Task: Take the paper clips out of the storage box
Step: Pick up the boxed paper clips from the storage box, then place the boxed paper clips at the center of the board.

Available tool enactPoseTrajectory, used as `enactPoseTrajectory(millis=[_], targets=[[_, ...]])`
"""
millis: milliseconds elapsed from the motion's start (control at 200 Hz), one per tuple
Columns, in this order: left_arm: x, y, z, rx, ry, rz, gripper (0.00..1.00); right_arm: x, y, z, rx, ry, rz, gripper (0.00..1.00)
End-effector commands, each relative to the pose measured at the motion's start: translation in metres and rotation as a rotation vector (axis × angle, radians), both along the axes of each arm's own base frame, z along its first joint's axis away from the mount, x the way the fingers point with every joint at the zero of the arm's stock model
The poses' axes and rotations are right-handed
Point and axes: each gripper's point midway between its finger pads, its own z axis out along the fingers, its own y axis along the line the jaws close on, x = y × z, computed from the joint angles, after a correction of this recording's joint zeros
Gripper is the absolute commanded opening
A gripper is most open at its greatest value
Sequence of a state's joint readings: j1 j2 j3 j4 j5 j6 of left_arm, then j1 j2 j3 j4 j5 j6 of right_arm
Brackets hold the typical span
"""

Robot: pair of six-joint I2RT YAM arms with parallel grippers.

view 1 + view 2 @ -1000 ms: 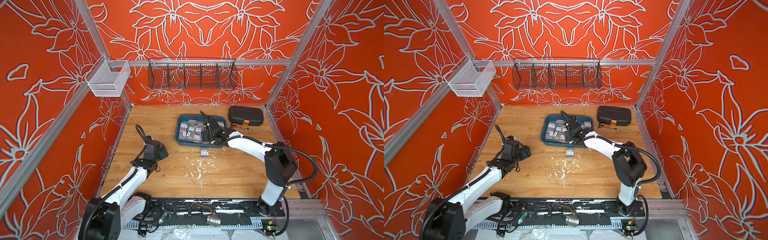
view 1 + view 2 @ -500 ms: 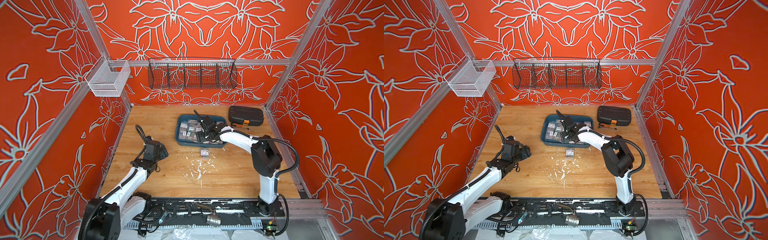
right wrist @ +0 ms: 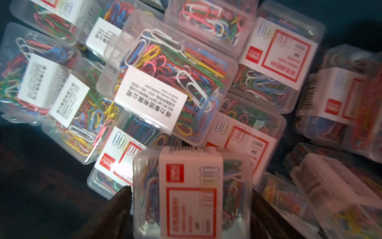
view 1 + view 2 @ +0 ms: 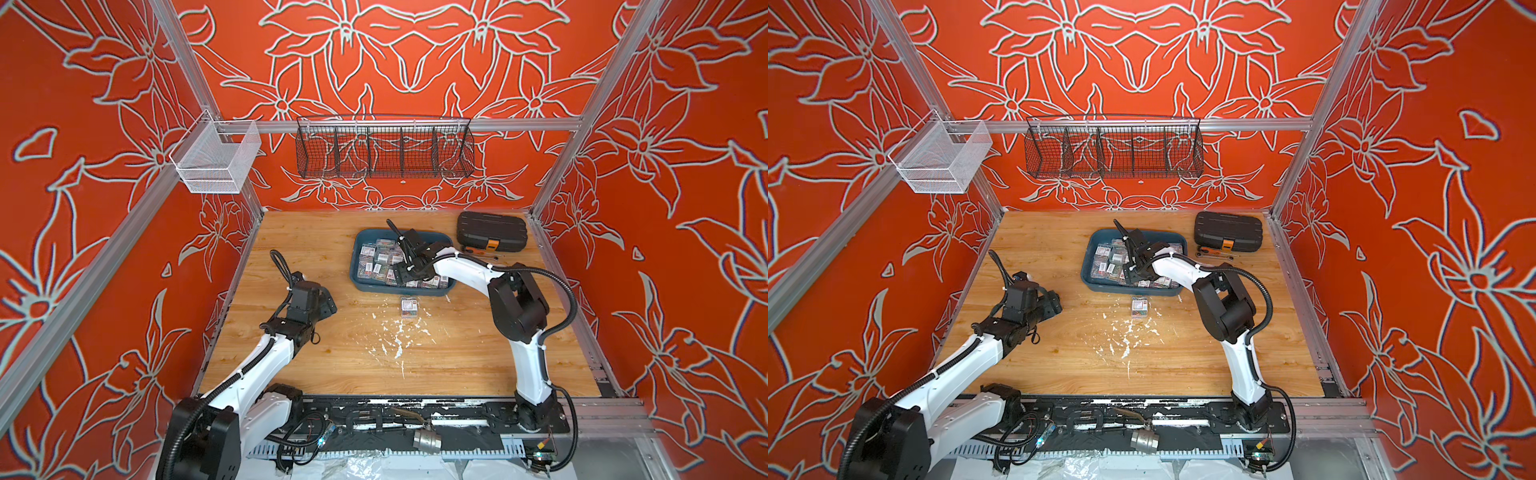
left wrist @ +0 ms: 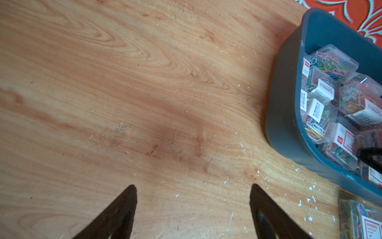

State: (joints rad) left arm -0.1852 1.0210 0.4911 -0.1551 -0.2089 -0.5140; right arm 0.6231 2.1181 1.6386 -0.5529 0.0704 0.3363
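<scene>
The storage box (image 4: 360,283) (image 4: 1095,286) is a dark teal tray at the back middle of the wooden table, holding several clear boxes of paper clips (image 3: 175,82) (image 5: 322,97). My right gripper (image 4: 402,272) (image 4: 1133,274) (image 3: 191,188) reaches down into it. One labelled box of paper clips (image 3: 190,196) fills the gap between its fingers, which press on both sides. Another box of paper clips (image 4: 409,306) (image 4: 1139,306) (image 5: 359,219) lies on the table just in front of the tray. My left gripper (image 4: 330,305) (image 5: 193,188) is open over bare wood to the tray's left.
A black ribbed case (image 4: 492,230) with an orange latch sits at the back right, a small tool (image 4: 478,251) in front of it. A black wire basket (image 4: 384,147) and a white mesh basket (image 4: 216,162) hang on the walls. White flecks (image 4: 395,336) dot the table's middle.
My right gripper has moved left across the tray, from its right side to its middle, and now has a box of paper clips between its fingers. The left arm has not moved.
</scene>
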Motion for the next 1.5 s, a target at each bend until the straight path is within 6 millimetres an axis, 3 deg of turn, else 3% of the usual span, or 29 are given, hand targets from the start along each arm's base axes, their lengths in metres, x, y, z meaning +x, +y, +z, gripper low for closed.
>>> enactPoseTrajectory(millis=[0,185,355,510,641,886,1221,1371,1491], targets=[[0.000,0.001,0.003,-0.001,-0.015,0.014,0.84,0.001,-0.003,-0.008,-0.038,0.033,0.018,0.80],[-0.001,0.002,0.003,0.000,-0.018,0.019,0.84,0.002,0.002,0.009,-0.012,0.001,0.058,0.61],[0.000,0.001,0.003,-0.001,-0.014,0.014,0.84,-0.001,0.005,0.042,0.033,-0.081,0.126,0.58],[0.000,0.002,0.003,-0.001,-0.017,0.017,0.84,-0.017,0.012,0.075,0.112,-0.178,0.229,0.54],[0.000,0.001,0.002,-0.001,-0.012,0.015,0.84,-0.031,0.013,0.089,0.143,-0.236,0.302,0.51],[0.000,0.002,0.003,-0.001,-0.017,0.017,0.84,-0.065,0.016,0.093,0.207,-0.282,0.424,0.50],[0.000,0.000,0.003,-0.006,-0.019,0.009,0.84,-0.124,-0.011,0.077,0.344,-0.313,0.380,0.51],[0.001,-0.001,0.003,-0.007,-0.016,0.000,0.84,-0.141,-0.030,0.056,0.341,-0.288,0.291,0.51],[0.000,0.000,0.003,-0.005,-0.018,0.008,0.84,-0.143,-0.049,0.035,0.288,-0.253,0.199,0.51]])
